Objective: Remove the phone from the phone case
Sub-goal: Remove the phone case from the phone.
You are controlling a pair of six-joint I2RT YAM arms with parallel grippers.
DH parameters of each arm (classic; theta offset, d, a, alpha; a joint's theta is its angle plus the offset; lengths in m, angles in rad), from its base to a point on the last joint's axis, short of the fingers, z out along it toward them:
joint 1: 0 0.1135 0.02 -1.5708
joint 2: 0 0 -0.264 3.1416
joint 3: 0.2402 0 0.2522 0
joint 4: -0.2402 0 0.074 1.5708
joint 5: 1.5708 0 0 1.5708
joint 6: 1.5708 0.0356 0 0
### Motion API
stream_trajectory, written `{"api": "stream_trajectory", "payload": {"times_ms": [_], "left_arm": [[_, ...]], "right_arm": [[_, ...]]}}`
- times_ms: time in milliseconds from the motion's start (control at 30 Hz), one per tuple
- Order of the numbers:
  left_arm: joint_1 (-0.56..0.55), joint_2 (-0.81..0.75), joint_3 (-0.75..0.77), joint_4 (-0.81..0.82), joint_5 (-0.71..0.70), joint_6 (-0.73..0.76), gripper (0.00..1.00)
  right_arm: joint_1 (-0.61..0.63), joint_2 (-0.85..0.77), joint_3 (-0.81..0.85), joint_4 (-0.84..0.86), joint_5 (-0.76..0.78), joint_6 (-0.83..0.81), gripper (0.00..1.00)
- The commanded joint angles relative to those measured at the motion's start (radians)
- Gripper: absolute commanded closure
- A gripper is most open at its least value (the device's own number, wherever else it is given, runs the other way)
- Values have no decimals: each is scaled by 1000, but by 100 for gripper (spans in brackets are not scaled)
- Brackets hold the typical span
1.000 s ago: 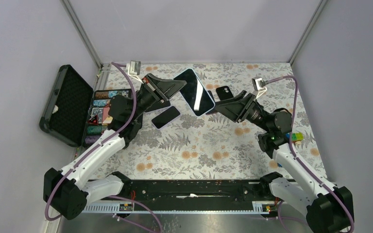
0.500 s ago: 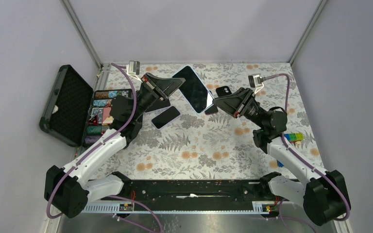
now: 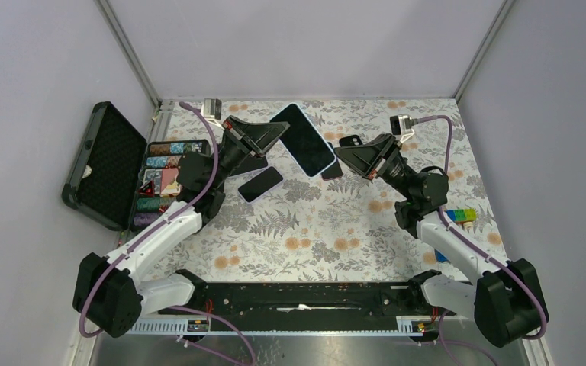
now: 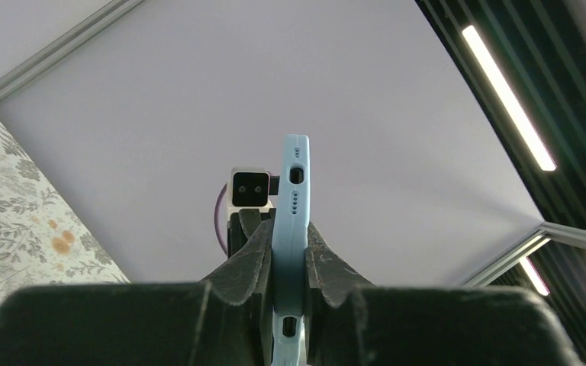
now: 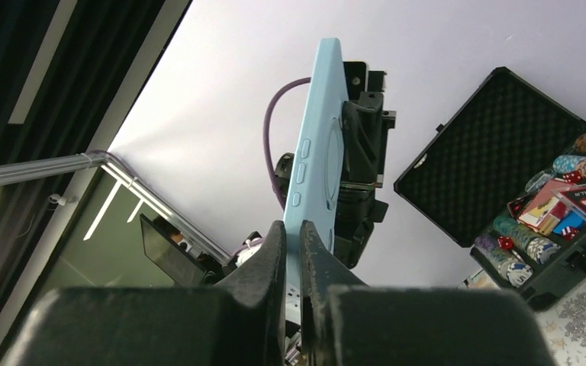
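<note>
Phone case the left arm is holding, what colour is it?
Light blue case, clearest in right wrist view.

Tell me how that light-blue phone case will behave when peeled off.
Probably flexible: the phone case looks thin, matte and rounded, like silicone, so its edge should bend. Likely grippy, not slippery: the left claw pinches it. The glossy phone inside looks rigid.

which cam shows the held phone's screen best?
Top external: the phone faces the camera, whole dark screen visible, with the left gripper clamped on one side and the right gripper shut at the opposite edge. Left wrist shows only the blue case edge-on, ports visible. Right wrist shows the case's back and side buttons, no screen.
</note>
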Motion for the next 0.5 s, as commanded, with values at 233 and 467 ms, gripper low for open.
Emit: {"api": "stream_trajectory", "payload": {"times_ms": [233, 467], "left_arm": [[14, 42, -8, 217, -59, -160, 100], [14, 48, -4, 242, -63, -198, 100]], "right_arm": [[24, -7, 54, 24, -9, -27, 51], [26, -17, 36, 25, -1, -29, 65]]}}
